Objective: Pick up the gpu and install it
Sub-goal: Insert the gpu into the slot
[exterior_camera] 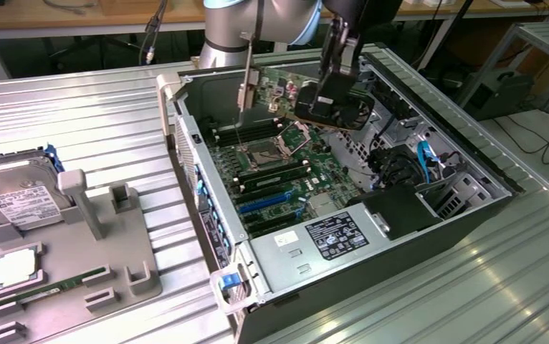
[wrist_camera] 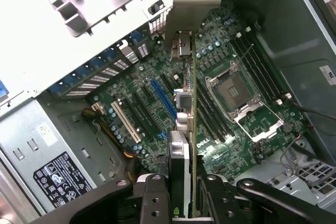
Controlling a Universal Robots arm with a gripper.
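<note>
i see the gpu (exterior_camera: 284,93) up in the air over the open computer case (exterior_camera: 466,154), clamped between the fingers (wrist_camera: 152,195) of the gripper (exterior_camera: 335,107). the jaws are clenched on the card's end away from its bracket. in the wrist view the card (wrist_camera: 187,129) runs edge-on straight out from the gripper (wrist_camera: 181,192), standing on its thin side above the motherboard (wrist_camera: 142,103) and not touching it.

the one word i can read is "dell" (wrist_camera: 210,146), printed in white on the motherboard. the black label (exterior_camera: 337,236) on the power supply carries small print i cannot make out.

the card is thin and flat, with a silver metal bracket (exterior_camera: 245,75) on its far end, small metal parts along one face and a greenish edge.
</note>
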